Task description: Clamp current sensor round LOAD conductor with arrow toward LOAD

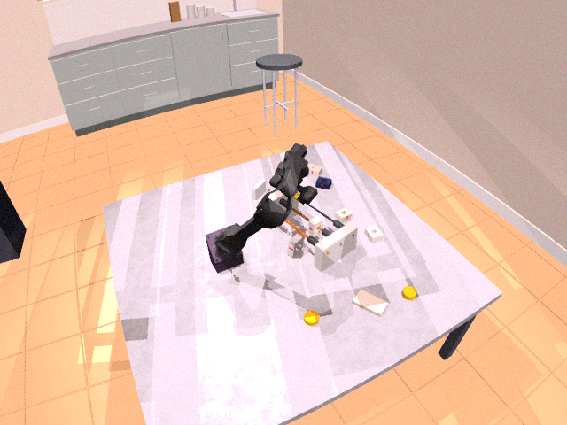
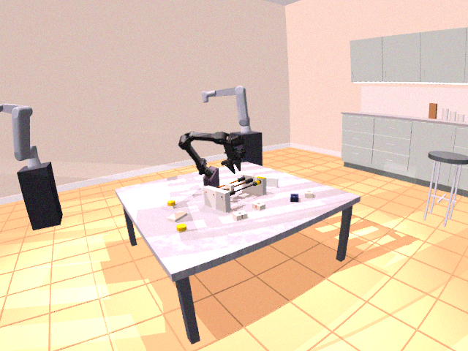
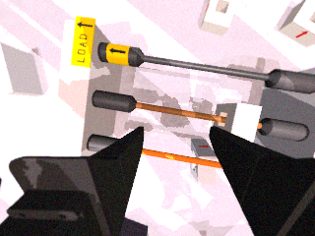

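Inspecting the workstation, the examiner is finding the gripper standing partly open, its fingertips apart and holding nothing. It is hanging above the conductor frame, with its fingers pointing downward.

What appears to be the open sensor is standing on the table, just beside the frame on the orange conductor's side, showing a red arrow. Its exact jaw opening is too small to judge.

The LOAD marker is lying on top of one end block. Beside it, the grey conductor is running between the end supports, bearing a yellow arrow band and carrying no sensor. A white block is sitting around the middle copper conductor. The orange conductor is running alongside.

Beyond the frame, a dark blue block is resting on the table.
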`<state>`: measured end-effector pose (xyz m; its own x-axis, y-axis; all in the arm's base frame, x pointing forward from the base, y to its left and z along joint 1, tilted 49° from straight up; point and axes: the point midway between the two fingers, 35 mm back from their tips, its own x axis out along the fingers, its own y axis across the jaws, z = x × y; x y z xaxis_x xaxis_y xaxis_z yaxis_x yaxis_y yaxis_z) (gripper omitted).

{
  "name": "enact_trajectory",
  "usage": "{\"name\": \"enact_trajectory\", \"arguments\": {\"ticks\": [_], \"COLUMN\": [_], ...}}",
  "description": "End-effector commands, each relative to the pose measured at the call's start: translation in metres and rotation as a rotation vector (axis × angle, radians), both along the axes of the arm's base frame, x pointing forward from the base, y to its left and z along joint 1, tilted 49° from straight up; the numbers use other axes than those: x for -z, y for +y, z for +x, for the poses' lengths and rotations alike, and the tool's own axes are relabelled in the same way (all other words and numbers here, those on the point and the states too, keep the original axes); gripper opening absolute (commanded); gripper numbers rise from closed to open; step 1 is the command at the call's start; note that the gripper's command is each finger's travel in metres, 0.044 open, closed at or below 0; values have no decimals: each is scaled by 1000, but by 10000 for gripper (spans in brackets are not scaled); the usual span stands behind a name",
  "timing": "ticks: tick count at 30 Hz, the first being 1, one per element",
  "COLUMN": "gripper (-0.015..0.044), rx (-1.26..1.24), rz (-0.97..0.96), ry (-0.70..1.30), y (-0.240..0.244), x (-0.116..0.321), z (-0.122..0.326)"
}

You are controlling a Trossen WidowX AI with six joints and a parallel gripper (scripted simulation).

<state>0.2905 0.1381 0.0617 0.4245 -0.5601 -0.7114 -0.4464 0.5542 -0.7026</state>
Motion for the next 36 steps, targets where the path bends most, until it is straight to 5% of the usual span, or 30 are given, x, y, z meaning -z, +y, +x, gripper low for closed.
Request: {"name": "enact_trajectory", "arguments": {"ticks": [1,8,36], "gripper": [286,286,286], "rx": [15,61,62], "rz": [-21,-46,-43], "ry": [13,28,29], "y": [-41,-111,-135], "x": [-19,-37,-10], "z": [-17,-59,-45]}}
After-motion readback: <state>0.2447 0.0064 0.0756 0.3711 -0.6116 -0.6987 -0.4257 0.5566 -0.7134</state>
